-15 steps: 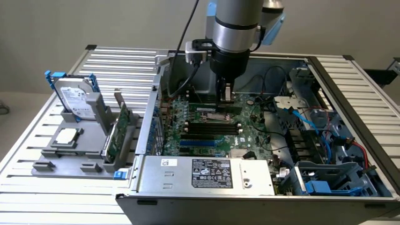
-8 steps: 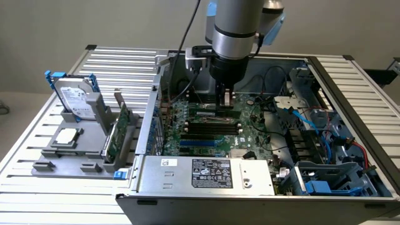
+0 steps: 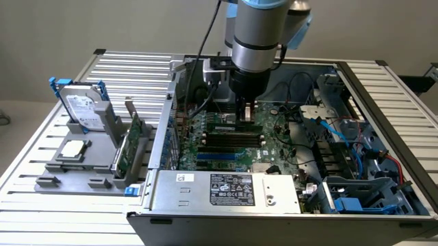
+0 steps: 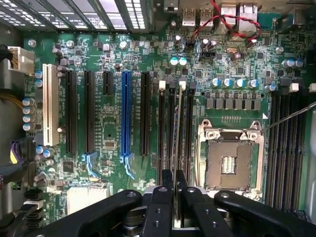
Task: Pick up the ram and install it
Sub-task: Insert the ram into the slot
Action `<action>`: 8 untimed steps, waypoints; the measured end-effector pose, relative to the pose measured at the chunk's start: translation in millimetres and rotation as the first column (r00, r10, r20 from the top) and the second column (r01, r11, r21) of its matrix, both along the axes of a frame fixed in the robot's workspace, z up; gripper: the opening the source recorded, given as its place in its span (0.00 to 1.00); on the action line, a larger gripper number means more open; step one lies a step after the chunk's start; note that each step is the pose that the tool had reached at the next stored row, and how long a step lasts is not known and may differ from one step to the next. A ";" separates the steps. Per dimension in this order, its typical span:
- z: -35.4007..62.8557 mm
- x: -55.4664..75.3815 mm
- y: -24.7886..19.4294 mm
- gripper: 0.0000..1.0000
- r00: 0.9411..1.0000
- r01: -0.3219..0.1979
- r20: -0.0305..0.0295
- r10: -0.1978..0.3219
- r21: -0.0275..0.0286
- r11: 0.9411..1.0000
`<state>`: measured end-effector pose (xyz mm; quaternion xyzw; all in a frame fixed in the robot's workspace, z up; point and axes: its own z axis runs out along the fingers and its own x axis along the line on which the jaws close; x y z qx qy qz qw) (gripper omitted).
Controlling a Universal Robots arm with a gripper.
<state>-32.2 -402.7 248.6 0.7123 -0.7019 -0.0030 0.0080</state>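
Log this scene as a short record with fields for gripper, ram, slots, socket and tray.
gripper: gripper shut on the ram, inside the open computer case
ram: held on edge, lined up along the black memory slots; cannot tell whether it is seated
socket: processor socket empty, beside those slots
tray: grey tray at the exterior view's left, holding a hard drive, an expansion card and a processor chip
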 end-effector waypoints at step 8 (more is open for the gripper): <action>-10.4 -0.1 0.0 0.14 1.000 -0.015 0.003 0.015 -0.006 1.000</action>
